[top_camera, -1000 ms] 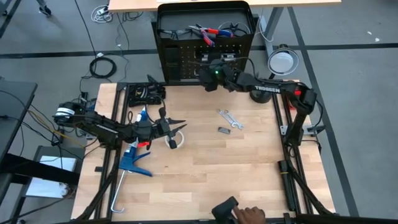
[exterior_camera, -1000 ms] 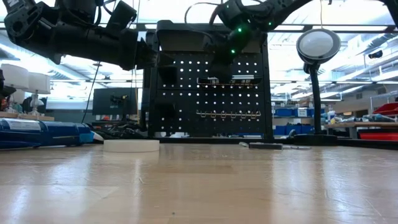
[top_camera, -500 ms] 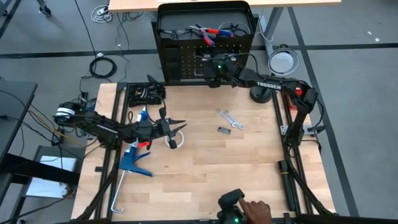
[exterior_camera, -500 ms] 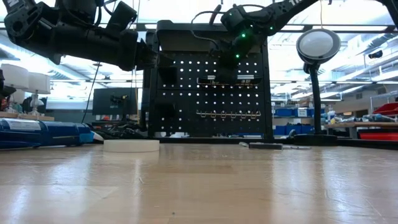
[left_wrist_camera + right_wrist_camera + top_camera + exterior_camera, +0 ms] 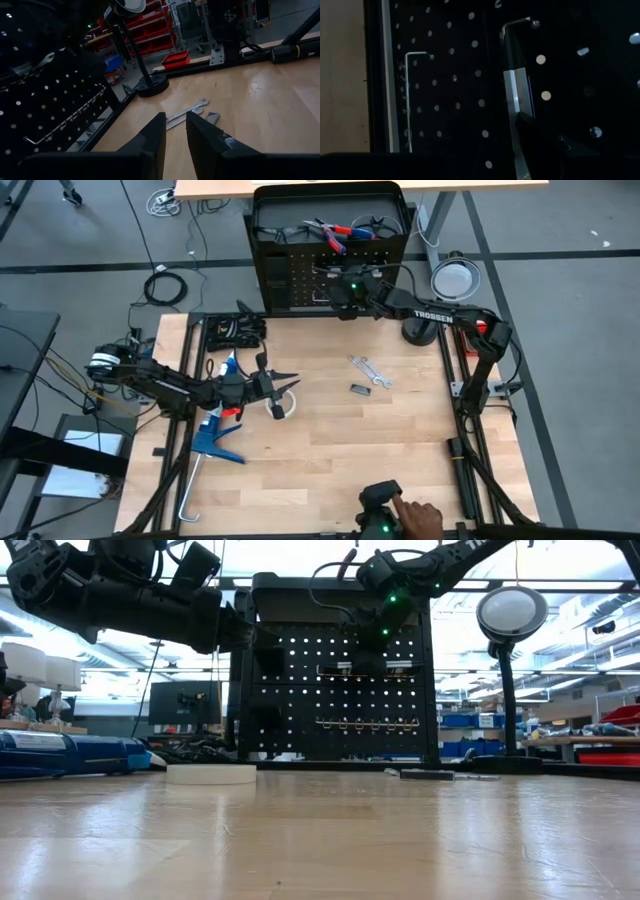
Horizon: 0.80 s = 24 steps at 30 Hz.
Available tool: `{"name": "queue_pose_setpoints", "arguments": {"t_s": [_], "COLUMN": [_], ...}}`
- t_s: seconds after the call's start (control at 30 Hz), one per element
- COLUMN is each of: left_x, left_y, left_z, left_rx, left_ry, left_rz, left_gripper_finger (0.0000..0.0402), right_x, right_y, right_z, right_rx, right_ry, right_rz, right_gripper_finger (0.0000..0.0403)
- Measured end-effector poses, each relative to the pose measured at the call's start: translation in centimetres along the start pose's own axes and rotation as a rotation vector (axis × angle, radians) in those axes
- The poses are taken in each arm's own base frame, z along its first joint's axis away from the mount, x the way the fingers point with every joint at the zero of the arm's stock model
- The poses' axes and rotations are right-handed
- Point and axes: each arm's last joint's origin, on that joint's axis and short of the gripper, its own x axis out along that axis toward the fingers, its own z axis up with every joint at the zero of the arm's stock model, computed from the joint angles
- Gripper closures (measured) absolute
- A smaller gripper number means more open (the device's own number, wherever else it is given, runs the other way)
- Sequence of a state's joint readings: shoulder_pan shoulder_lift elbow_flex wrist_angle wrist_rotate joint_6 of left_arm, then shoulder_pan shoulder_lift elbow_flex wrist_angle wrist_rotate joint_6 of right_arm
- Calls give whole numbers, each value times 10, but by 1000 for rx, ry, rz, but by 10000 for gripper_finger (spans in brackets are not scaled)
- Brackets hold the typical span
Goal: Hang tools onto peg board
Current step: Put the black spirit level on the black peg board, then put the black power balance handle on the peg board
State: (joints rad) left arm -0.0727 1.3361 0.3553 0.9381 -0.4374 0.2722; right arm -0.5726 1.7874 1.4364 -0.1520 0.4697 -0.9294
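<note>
My right hand (image 5: 345, 297) holds the black bar (image 5: 364, 668) against the peg board (image 5: 300, 690), not released. 2 wrenches (image 5: 366, 369) and tape roll (image 5: 211, 774) wait on the worktop (image 5: 400, 430); left hand (image 5: 285, 383) narrow, empty.

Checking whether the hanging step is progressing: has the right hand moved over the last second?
Yes. In the high view the right hand has shifted rightward along the peg board and sits closer against it.
</note>
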Motion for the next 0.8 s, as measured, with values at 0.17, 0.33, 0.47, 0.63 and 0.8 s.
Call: {"name": "queue_pose_setpoints", "arguments": {"t_s": [0.17, 0.33, 0.47, 0.63, 0.8], "left_x": [0, 0, 0, 0, 0], "left_y": [0, 0, 0, 0, 0], "left_z": [0, 0, 0, 0, 0], "left_rx": [0, -15, -16, -16, -19], "left_ry": [0, 0, 0, 1, 1], "left_rz": [0, 0, 0, 0, 0], "left_gripper_finger": [323, 323, 323, 323, 323], "right_x": [-2, -4, -6, -11, -12], "right_y": [2, 4, 7, 10, 11], "right_z": [3, 5, 10, 18, 21], "right_rx": [-2, -7, -11, -8, -3], "right_ry": [2, 17, 11, -22, -46], "right_rz": [-3, -16, -20, -29, -33], "right_gripper_finger": [253, 253, 253, 253, 253]}}
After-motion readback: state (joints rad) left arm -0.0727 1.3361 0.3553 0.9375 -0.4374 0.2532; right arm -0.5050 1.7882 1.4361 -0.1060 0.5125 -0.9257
